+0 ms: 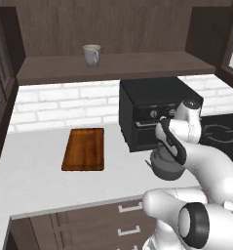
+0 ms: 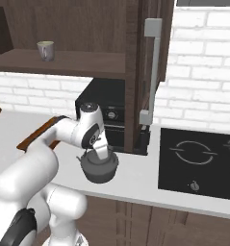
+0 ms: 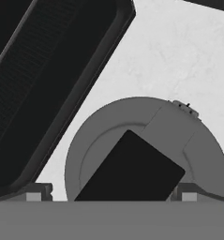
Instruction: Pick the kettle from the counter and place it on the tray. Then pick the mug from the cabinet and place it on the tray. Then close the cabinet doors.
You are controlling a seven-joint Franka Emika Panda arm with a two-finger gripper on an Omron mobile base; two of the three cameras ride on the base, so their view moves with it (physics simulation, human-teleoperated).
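Now my hand (image 2: 100, 156) hangs released, fingers spread wide, directly over the squat round dark grey kettle (image 2: 99, 168), which sits on the pale grey-white worktop (image 1: 35, 161) just in front of the black boxy oven (image 1: 152, 110). Nothing is grasped yet. From the hand view, the kettle's body (image 3: 146, 150) lies close beneath me, its handle crossing it as a dark slab.

What could go wrong, as I judge it: the thin arched handle gives little to pinch, so a close that lands off-centre may tip the kettle or let it swing and slip on the way over. The oven stands just beside it, and a careless lift could knock against its front.

Count: one kettle; one flat reddish-brown wooden tray (image 1: 84, 149), bare, well apart to the left; one small pale mug (image 1: 91, 54) on the shelf of the dark brown wall cabinet (image 1: 113, 63), whose glass door (image 2: 152, 72) stands open.
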